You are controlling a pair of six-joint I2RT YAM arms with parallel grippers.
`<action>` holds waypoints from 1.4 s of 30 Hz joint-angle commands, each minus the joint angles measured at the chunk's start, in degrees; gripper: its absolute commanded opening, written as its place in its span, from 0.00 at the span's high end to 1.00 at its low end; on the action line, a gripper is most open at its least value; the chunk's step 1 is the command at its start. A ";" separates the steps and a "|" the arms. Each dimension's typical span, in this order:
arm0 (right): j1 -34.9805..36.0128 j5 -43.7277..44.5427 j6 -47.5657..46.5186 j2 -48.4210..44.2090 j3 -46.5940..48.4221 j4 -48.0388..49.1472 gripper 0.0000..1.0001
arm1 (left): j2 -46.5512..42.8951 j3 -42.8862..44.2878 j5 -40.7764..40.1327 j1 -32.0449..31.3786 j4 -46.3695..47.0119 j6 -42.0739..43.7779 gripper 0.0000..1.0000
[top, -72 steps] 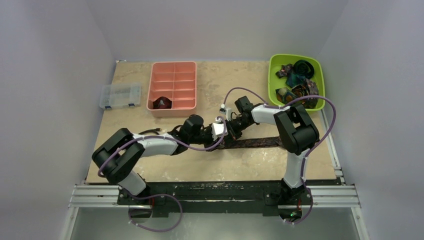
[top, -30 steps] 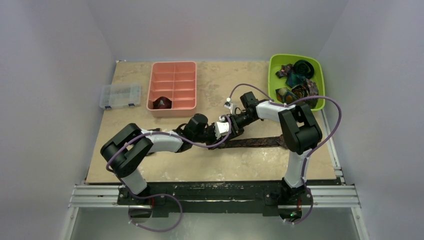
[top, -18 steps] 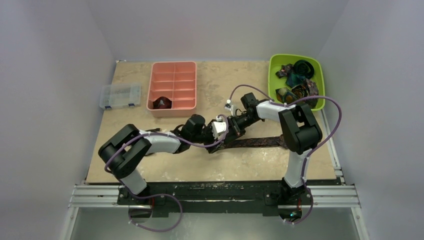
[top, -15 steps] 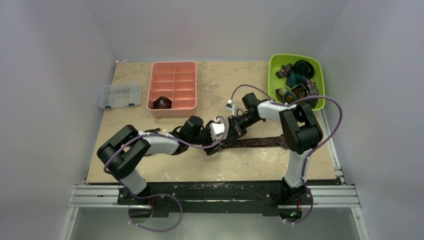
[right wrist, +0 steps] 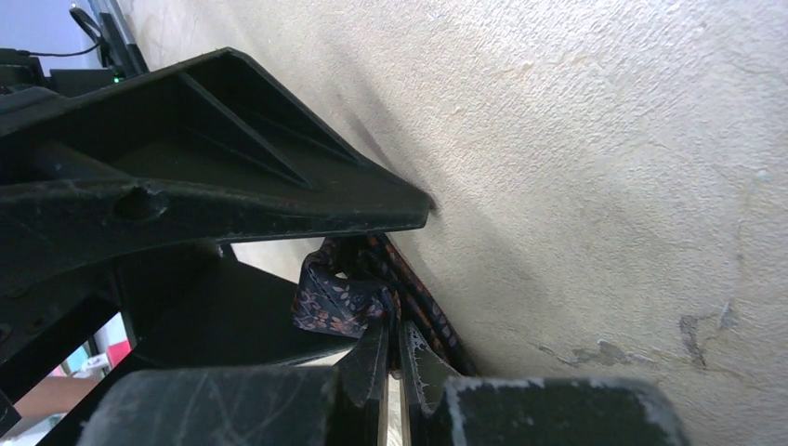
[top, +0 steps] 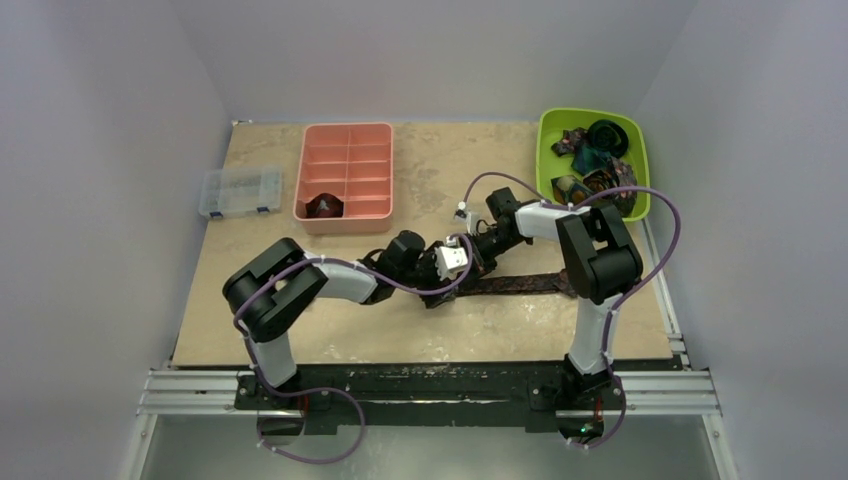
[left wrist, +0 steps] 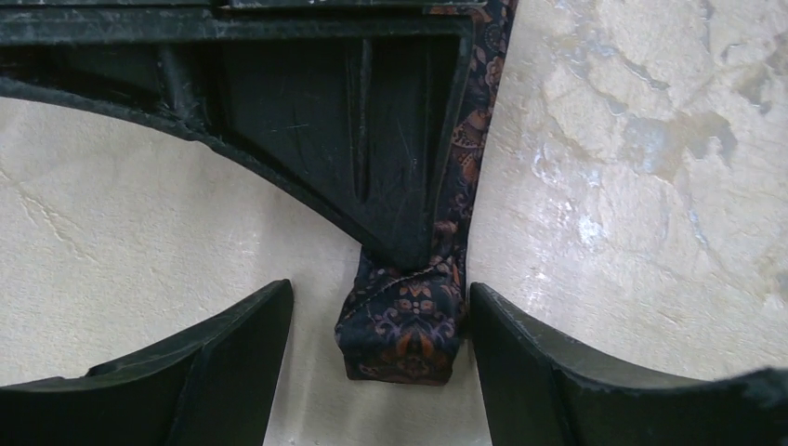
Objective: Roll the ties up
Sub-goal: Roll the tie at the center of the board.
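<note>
Well, from above, 1 coil [top: 325,207] sits in the pink tray [top: 350,225], more ties [top: 590,165] fill the green bin [top: 548,125], and the brown-maroon tie [top: 515,284] lies mostly flat on the bench [top: 450,160], so you are early in the job. Your left wrist view shows the left fingers [left wrist: 232,367] spread wide, with the tie's small rolled end between them, nearer 1 than the other. Your right wrist view shows the right fingers [right wrist: 372,358] pinched shut on that end.
</note>
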 commanded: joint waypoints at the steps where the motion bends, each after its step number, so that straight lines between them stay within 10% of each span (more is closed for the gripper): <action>1: 0.10 -1.54 -1.39 -2.16 1.64 -0.64 1.00 | 0.71 1.72 -1.49 -0.15 0.42 2.31 0.35; 7: 0.10 -2.47 -2.71 -3.60 2.72 -3.96 1.00 | -1.82 -0.90 -2.04 -0.17 -1.69 2.54 0.68; 13: 0.04 0.54 -2.13 -3.38 1.87 -2.94 1.00 | -4.07 -2.15 -1.15 -0.20 -3.24 2.74 0.72; 21: 0.05 5.15 -4.10 -0.23 0.64 -2.61 1.00 | -6.33 -4.39 0.51 1.87 -2.16 -0.30 0.51; 42: 0.93 3.86 -1.79 -2.45 3.57 -3.37 1.00 | -1.75 0.42 0.87 0.51 1.32 1.42 0.35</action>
